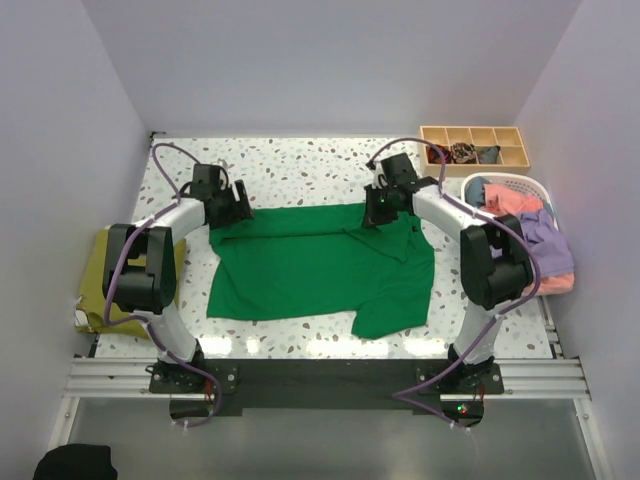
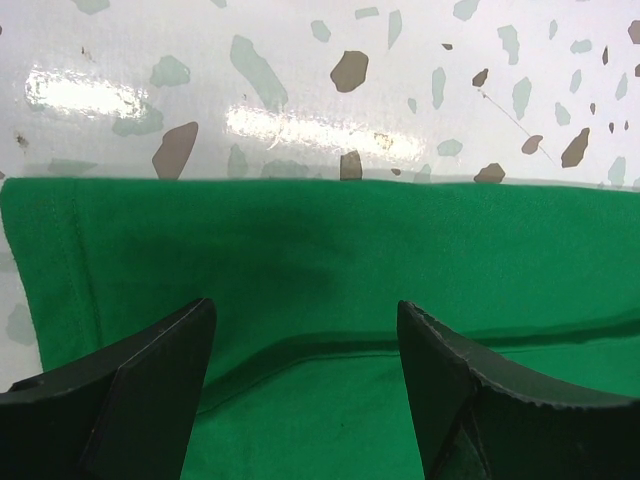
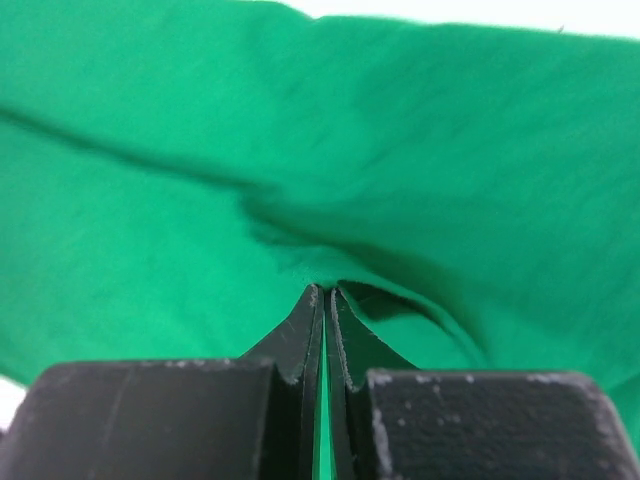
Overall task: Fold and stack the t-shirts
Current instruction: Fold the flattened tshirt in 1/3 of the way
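A large bright green t-shirt [image 1: 310, 270] lies spread on the speckled table, with one sleeve folded over at its right side. My left gripper [image 1: 240, 205] hovers over the shirt's far left edge. In the left wrist view its jaws [image 2: 305, 310] stand wide open, with only flat green cloth [image 2: 330, 250] below them. My right gripper [image 1: 378, 210] is at the shirt's far right corner. In the right wrist view it [image 3: 326, 290] is shut, pinching a puckered fold of the green cloth [image 3: 200, 150].
An olive-yellow shirt [image 1: 95, 275] lies at the table's left edge beside the left arm. A white basket [image 1: 520, 185] at the right holds coral-pink [image 1: 510, 203], lavender [image 1: 548, 235] and blue [image 1: 478, 190] cloth. A wooden compartment tray [image 1: 475, 133] with dark fabric pieces [image 1: 462, 152] sits at the back right.
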